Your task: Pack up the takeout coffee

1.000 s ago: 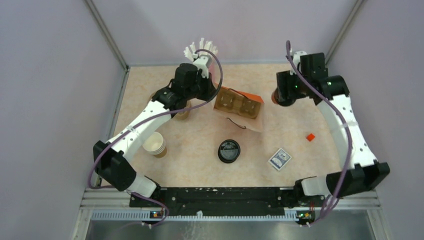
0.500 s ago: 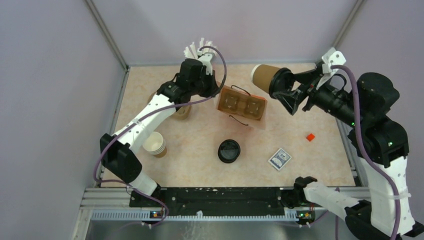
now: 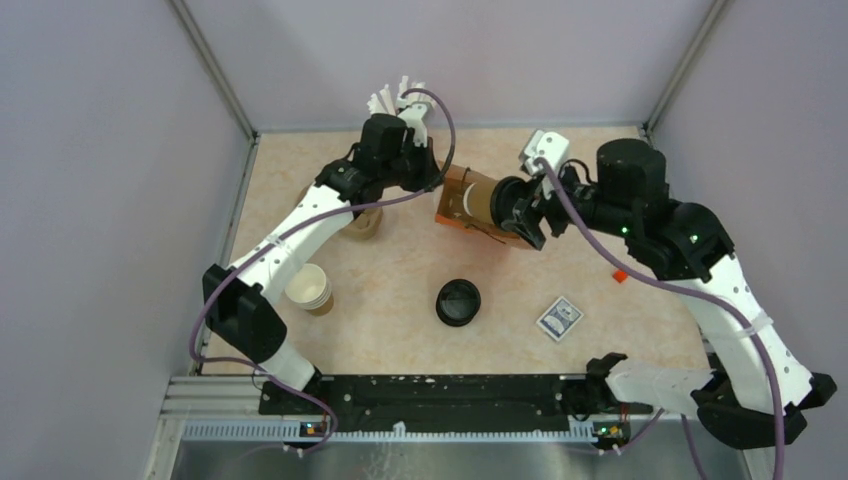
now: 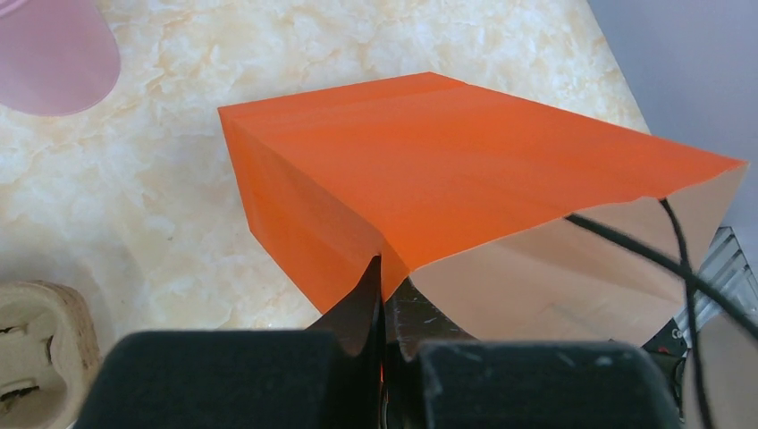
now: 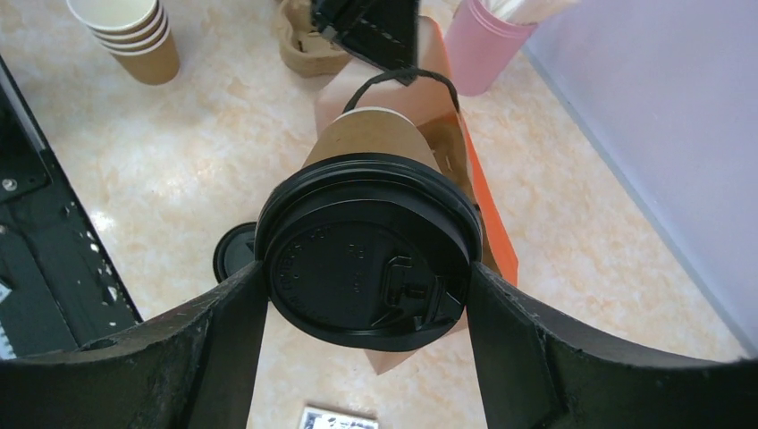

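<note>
Top: right gripper clamps the takeout coffee sideways over the table, base at the orange bag mouth, loose black lid well apart; left wrist: left gripper pinched tight on the bag's rim; right wrist: lid's embossed lettering unreadable.

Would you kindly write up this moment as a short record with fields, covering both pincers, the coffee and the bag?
Left pincer: shut on the rim of the orange bag
Right pincer: closed on the takeout coffee, near its lid end
Takeout coffee: off the table, tipped over, base toward the bag's mouth, lid on
Orange bag: mouth turned toward the cup
Cup inside bag: cannot tell
On the table: loose black lid, stack of lidless cups
Packing: cup not yet released
</note>
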